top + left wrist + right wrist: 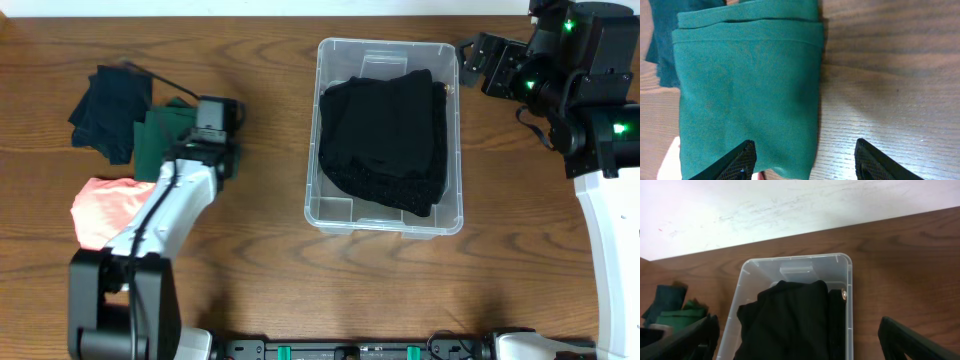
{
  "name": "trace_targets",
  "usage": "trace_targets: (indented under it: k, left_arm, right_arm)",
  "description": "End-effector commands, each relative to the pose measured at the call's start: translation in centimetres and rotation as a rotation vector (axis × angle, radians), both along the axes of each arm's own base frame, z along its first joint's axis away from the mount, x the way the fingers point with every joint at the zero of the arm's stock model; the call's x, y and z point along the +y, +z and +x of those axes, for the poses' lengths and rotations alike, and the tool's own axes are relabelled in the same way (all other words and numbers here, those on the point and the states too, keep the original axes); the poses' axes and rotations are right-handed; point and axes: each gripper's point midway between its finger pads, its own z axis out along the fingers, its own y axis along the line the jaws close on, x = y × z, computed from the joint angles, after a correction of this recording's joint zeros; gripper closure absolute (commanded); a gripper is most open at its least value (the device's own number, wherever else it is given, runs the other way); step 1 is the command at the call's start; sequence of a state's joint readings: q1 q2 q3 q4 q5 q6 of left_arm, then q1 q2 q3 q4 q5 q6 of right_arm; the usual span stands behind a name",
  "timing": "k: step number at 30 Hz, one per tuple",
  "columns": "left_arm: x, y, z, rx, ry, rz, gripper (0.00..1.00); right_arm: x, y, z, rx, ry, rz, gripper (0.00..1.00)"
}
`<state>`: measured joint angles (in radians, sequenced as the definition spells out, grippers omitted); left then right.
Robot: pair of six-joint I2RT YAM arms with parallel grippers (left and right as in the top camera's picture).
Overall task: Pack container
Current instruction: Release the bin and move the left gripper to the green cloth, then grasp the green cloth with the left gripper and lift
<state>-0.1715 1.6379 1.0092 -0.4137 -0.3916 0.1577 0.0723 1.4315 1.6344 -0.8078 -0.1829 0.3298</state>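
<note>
The clear container [313,150] stands in the middle of the table with a black folded garment [385,140] inside it. My left gripper [212,125] hangs open over the right edge of a folded green garment [160,135]. In the left wrist view, the left gripper [805,160] has one finger above the green garment [747,85] and the other above bare wood, with nothing held. My right gripper [470,65] is open at the container's far right corner. In the right wrist view, the right gripper [800,345] looks down at the container [795,259] and the black garment [790,320].
A dark teal garment [110,105] lies behind the green one at the far left. A pink garment [105,205] lies nearer the front, partly under my left arm. A pale wall [765,205] borders the table's far edge.
</note>
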Motion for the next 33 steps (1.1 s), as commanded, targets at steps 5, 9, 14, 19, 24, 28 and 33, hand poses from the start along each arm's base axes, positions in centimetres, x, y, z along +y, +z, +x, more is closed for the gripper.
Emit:
trace_targets:
  k: [5,9,14,19,24,28,33]
  left_arm:
    - [1.2,-0.6,-0.3,0.042,0.022,0.353,0.36]
    - [2.1,-1.3,-0.3,0.022,0.089,0.403,0.36]
    - [2.1,-1.5,0.5,-0.01,0.102,0.413,0.36]
    - [1.5,-3.4,0.8,0.051,0.029,0.409,0.36]
    - [1.7,-5.1,0.4,0.098,0.02,0.428,0.36]
    - [1.8,-5.7,0.3,0.109,0.028,0.429,0.35]
    - [2.4,-5.6,0.3,0.111,0.042,0.443,0.36]
  right_arm:
    - [-0.3,0.2,-0.1,-0.004,-0.012,0.004,0.01]
    - [-0.3,0.2,-0.1,-0.004,-0.012,0.004,0.01]
    - [-0.3,0.2,-0.1,-0.004,-0.012,0.004,0.01]
    - [-0.3,0.2,-0.1,-0.004,-0.012,0.004,0.01]
    - [-0.3,0.2,-0.1,-0.004,-0.012,0.004,0.01]
    - [-0.3,0.2,-0.1,-0.004,-0.012,0.004,0.01]
    - [-0.3,0.2,-0.1,-0.004,-0.012,0.004,0.01]
